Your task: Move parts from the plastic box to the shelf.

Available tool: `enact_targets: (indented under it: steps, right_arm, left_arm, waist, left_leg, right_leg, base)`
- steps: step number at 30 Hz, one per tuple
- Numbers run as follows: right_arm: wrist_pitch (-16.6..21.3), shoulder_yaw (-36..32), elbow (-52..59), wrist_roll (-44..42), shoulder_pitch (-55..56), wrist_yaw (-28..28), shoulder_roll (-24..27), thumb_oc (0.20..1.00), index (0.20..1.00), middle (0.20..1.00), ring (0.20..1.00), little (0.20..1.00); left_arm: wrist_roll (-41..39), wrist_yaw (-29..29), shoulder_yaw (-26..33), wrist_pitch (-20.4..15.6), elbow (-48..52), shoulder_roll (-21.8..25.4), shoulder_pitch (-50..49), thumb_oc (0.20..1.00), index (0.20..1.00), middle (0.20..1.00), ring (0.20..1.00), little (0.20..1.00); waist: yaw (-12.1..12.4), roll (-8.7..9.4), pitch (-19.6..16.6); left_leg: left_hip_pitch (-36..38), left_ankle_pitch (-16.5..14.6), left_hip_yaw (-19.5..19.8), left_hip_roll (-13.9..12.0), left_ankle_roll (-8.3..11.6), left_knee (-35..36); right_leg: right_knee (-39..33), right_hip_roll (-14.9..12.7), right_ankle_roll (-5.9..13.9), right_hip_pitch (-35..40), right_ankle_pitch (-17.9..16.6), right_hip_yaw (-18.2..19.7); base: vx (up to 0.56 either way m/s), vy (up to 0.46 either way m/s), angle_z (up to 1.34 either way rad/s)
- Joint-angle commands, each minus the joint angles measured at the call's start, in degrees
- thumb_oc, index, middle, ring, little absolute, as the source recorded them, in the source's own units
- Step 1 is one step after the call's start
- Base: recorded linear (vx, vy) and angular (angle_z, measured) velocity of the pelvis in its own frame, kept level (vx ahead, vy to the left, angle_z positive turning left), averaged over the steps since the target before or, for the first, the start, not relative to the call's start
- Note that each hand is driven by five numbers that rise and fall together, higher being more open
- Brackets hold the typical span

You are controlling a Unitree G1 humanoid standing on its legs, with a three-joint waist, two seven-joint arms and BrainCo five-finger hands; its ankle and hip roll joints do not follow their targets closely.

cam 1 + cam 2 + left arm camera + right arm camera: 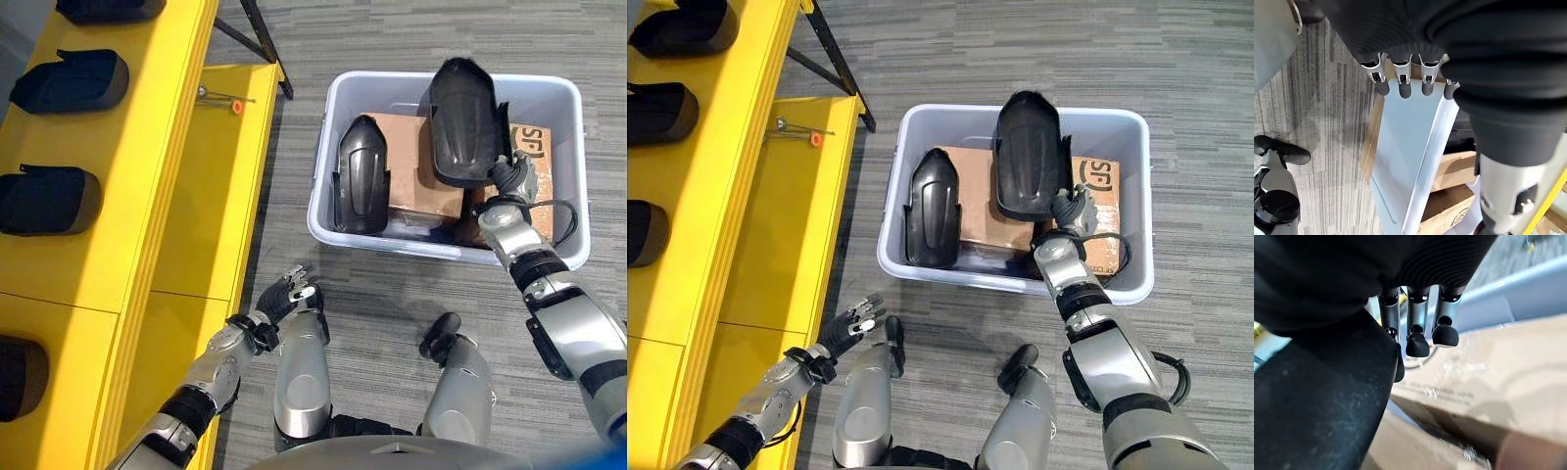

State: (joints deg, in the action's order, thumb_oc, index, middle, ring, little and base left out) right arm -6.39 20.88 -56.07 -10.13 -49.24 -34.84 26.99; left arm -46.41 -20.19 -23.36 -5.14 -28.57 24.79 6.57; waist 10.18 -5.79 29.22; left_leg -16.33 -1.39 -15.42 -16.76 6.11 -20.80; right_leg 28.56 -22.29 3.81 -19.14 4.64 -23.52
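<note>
Two black moulded parts in play at the plastic box (328, 211): one part (361, 174) lies inside at the box's left end, leaning against the left wall beside the cardboard box (423, 162); the other, a raised part (463, 119), is held up over the middle of the box by the right hand (510, 179), which grips its lower edge. Right wrist view shows the fingers (1418, 340) curled down along the black shell, with the cardboard just past them, so the grasp is closed on the part. A second cardboard piece (1097, 211) sits at the box's right end, under the right forearm. Left hand (285, 296) hangs low near the front edge of the yellow shelf (147, 196), well apart from the box, holding nothing; in its wrist view the fingers (1403, 81) are straight-ish and relaxed, with the box wall beyond them. Several more black parts already sit on the shelf's upper level along its left side, e.g. shelved part (71, 80) and another one (47, 199). A small tool with an orange tip (227, 99) lies on the lower shelf surface near its far end. Grey carpet floor (411, 39) all round.
</note>
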Motion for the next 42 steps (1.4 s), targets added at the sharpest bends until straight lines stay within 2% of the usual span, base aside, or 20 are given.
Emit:
enact_targets:
  steps: [1, 9, 14, 17, 20, 23, 25, 26, 27, 28, 29, 30, 31, 33, 38, 40, 41, 42]
  right_arm:
    - [10.0, -1.8, 5.7, -0.3, 0.2, 3.4, 0.0, 0.2, 0.2, 0.2, 0.2, 0.2]
    - [11.5, -2.3, 21.3, 0.2, 9.6, 8.1, -2.1, 0.2, 0.2, 0.2, 0.2, 0.2]
    - [11.0, -2.8, 27.7, 0.2, 13.6, 10.2, -3.0, 0.2, 0.2, 0.2, 0.2, 0.2]
    - [11.7, -3.9, 33.6, 0.3, 18.6, 13.4, -3.3, 0.2, 0.2, 0.2, 0.2, 0.2]
    - [11.8, -3.9, 36.4, 0.2, 21.2, 14.4, -3.7, 0.2, 0.2, 0.2, 0.2, 0.2]
    - [12.1, -3.2, 40.7, 1.0, 27.4, 15.6, -6.7, 0.2, 0.2, 0.2, 0.2, 0.2]
    - [11.6, -1.6, 41.5, 1.6, 27.9, 17.2, -8.1, 0.2, 0.2, 0.2, 0.2, 0.2]
    - [12.7, 0.1, 41.1, 0.8, 28.3, 15.9, -7.9, 0.2, 0.2, 0.2, 0.2, 0.2]
    - [14.0, 0.8, 41.2, 0.9, 29.2, 15.1, -7.4, 0.2, 0.2, 0.2, 0.2, 0.2]
    - [15.6, 1.0, 41.2, 1.1, 30.5, 14.5, -6.7, 0.2, 0.2, 0.2, 0.2, 0.2]
    - [16.3, 0.8, 41.3, 1.2, 31.1, 14.9, -6.3, 0.2, 0.2, 0.2, 0.2, 0.2]
    - [16.9, -0.1, 41.7, 0.9, 32.1, 16.2, -5.6, 0.2, 0.2, 0.2, 0.2, 0.2]
    - [17.5, -1.1, 41.6, 0.9, 32.8, 17.2, -5.1, 0.2, 0.2, 0.2, 0.2, 0.2]
    - [17.5, -1.6, 41.2, 0.6, 32.6, 18.9, -4.7, 0.2, 0.2, 0.2, 0.2, 0.2]
    - [16.7, -1.9, 42.0, 1.9, 32.3, 19.7, -4.5, 0.2, 0.2, 0.2, 0.2, 0.2]
    - [15.4, -2.2, 43.4, 2.0, 32.2, 21.1, -3.5, 0.2, 0.2, 0.2, 0.2, 0.2]
    - [15.0, -2.1, 44.5, 2.9, 32.7, 20.3, -3.2, 0.2, 0.2, 0.2, 0.2, 0.2]
    - [14.8, -2.1, 44.9, 3.1, 32.9, 20.0, -3.2, 0.2, 0.2, 0.2, 0.2, 0.2]
  left_arm:
    - [1.8, -1.4, -0.9, -1.7, 0.7, 0.6, -2.7, 1.0, 1.0, 1.0, 1.0, 1.0]
    - [4.1, -0.7, 2.8, -2.0, 1.8, -1.2, -6.6, 1.0, 1.0, 1.0, 1.0, 1.0]
    - [6.0, -0.6, 4.7, -1.6, 1.6, -2.2, -8.0, 1.0, 1.0, 1.0, 1.0, 1.0]
    - [9.5, -1.1, 5.0, -1.9, 2.7, -2.9, -9.1, 1.0, 1.0, 1.0, 1.0, 1.0]
    - [9.9, -0.9, 4.7, -1.7, 3.5, -3.1, -9.3, 1.0, 1.0, 1.0, 1.0, 1.0]
    - [10.4, -1.8, 3.1, -0.5, 4.8, -3.6, -8.8, 1.0, 1.0, 1.0, 1.0, 1.0]
    - [10.5, -0.4, 1.6, -1.1, 6.2, -3.4, -7.7, 1.0, 1.0, 1.0, 1.0, 1.0]
    - [9.5, 0.3, 1.0, -0.3, 6.1, -2.2, -5.6, 1.0, 1.0, 1.0, 1.0, 1.0]
    - [9.6, -0.4, 0.9, 0.3, 6.0, -1.6, -4.8, 1.0, 1.0, 1.0, 1.0, 1.0]
    - [9.7, -1.1, 0.7, 0.9, 6.4, -1.3, -4.7, 1.0, 1.0, 1.0, 1.0, 1.0]
    - [9.3, -1.2, 0.6, 1.2, 6.9, -1.1, -4.8, 1.0, 1.0, 1.0, 1.0, 1.0]
    - [8.9, -1.2, 0.6, 2.2, 8.3, -1.1, -5.2, 1.0, 1.0, 1.0, 1.0, 1.0]
    - [10.2, -1.0, 0.8, 3.3, 9.1, -1.3, -5.6, 1.0, 1.0, 1.0, 1.0, 1.0]
    - [9.0, -0.3, 1.9, 4.3, 8.9, -2.0, -6.3, 1.0, 1.0, 1.0, 1.0, 1.0]
    - [9.2, -1.4, 3.7, 5.4, 9.8, -3.1, -8.3, 1.0, 1.0, 1.0, 1.0, 1.0]
    - [8.6, -2.0, 4.7, 4.2, 9.5, -4.2, -10.3, 1.0, 1.0, 1.0, 1.0, 1.0]
    - [8.9, -2.9, 5.0, 3.8, 8.7, -4.4, -10.7, 1.0, 1.0, 1.0, 1.0, 1.0]
    - [9.1, -3.2, 5.0, 3.7, 8.5, -4.5, -10.7, 1.0, 1.0, 1.0, 1.0, 1.0]
  waist:
    - [1.3, 1.44, -3.4]
    - [-0.1, 2.69, -8.0]
    - [-0.7, 3.23, -10.3]
    - [-1.3, 3.8, -12.2]
    - [-1.6, 4.07, -13.0]
    - [-1.6, 4.55, -14.4]
    - [-1.3, 4.88, -13.7]
    - [-3.1, 4.89, -13.0]
    - [-4.1, 5.05, -13.0]
    - [-4.9, 5.22, -13.2]
    - [-5.3, 5.26, -13.6]
    - [-5.9, 5.51, -14.2]
    - [-6.3, 5.85, -15.0]
    - [-5.7, 6.01, -16.3]
    - [-4.3, 5.85, -17.2]
    - [-2.8, 5.71, -16.8]
    - [-3.1, 5.38, -16.5]
    - [-3.3, 5.33, -16.5]
  left_leg:
    - [2.0, 0.7, 0.1, -1.2, -0.67, 1.5]
    - [8.2, 3.9, -0.6, -1.9, 0.73, 8.6]
    - [10.6, 4.2, -1.1, -1.8, 0.96, 10.1]
    - [12.4, 3.6, -1.5, -1.0, 0.17, 10.2]
    - [13.1, 3.3, -1.7, -0.2, -0.47, 10.2]
    - [14.8, 1.8, -4.0, 3.5, -2.81, 10.9]
    - [16.0, 0.2, -6.4, 4.7, -4.06, 11.4]
    - [15.6, 0.0, -4.9, 6.0, -4.71, 12.0]
    - [15.4, 0.2, -3.6, 6.5, -4.78, 12.2]
    - [15.4, 0.5, -2.2, 7.0, -4.77, 12.4]
    - [15.4, 0.9, -1.6, 7.3, -4.66, 12.9]
    - [15.6, 0.9, -0.2, 8.3, -4.28, 13.4]
    - [15.6, 0.8, 1.9, 9.8, -3.8, 14.0]
    - [16.5, 0.7, 3.5, 10.4, -3.46, 15.5]
    - [16.2, 2.2, 6.4, 9.7, -1.9, 17.6]
    - [13.5, 4.6, 8.2, 7.7, 0.05, 17.6]
    - [12.5, 5.6, 5.5, 6.2, 0.71, 17.0]
    - [12.4, 5.9, 4.3, 5.7, 0.85, 16.9]
  right_leg:
    - [-1.8, -1.9, 4.71, 4.3, 0.9, 0.6]
    - [-9.1, 2.0, 4.54, 11.7, 0.3, 0.6]
    - [-11.2, 2.8, 4.56, 14.9, 0.5, 0.3]
    - [-11.7, 2.4, 4.94, 17.3, 0.6, 0.0]
    - [-12.2, 2.0, 5.16, 18.2, 0.1, -0.4]
    - [-14.2, -0.5, 5.6, 19.8, -4.2, -2.2]
    - [-13.4, -2.8, 6.4, 17.7, -7.5, -3.3]
    - [-12.3, 1.7, 6.26, 16.7, -5.7, 2.8]
    - [-12.6, 5.5, 5.74, 17.1, -3.7, 6.0]
    - [-13.4, 8.7, 4.8, 17.7, -2.4, 8.1]
    - [-14.2, 10.5, 3.93, 18.2, -1.7, 8.8]
    - [-15.9, 13.5, 2.43, 19.2, -0.5, 10.5]
    - [-19.0, 15.3, 1.38, 20.8, -0.6, 11.8]
    - [-21.6, 15.4, 1.05, 22.2, -1.1, 11.1]
    - [-25.7, 15.8, 0.58, 23.8, -2.0, 10.3]
    - [-27.7, 15.6, -0.02, 24.8, -2.3, 8.2]
    - [-27.3, 15.0, -0.14, 25.0, -2.1, 5.9]
    - [-27.3, 14.8, -0.14, 25.1, -2.1, 5.2]
  base:
    - [0.06, 0.012, -0.09]
    - [0.07, 0.04, -0.09]
    - [0.07, 0.11, -0.01]
    - [0.02, 0.29, 0.01]
    - [-0.03, 0.207, -0.03]
    - [-0.14, 0.388, -0.05]
    - [-0.24, 0.071, -0.12]
    - [-0.22, -0.076, -0.18]
    - [-0.1, -0.142, 0.08]
    - [-0.04, -0.144, 0.54]
    - [-0.02, -0.114, 1.29]
    - [-0.02, -0.144, 1.18]
    - [-0.03, -0.214, 0.91]
    - [-0.05, -0.221, 0.58]
    - [-0.1, -0.172, 0.19]
    - [-0.26, -0.243, 0.44]
    - [-0.22, -0.129, 0.62]
    - [-0.3, -0.091, 1.11]
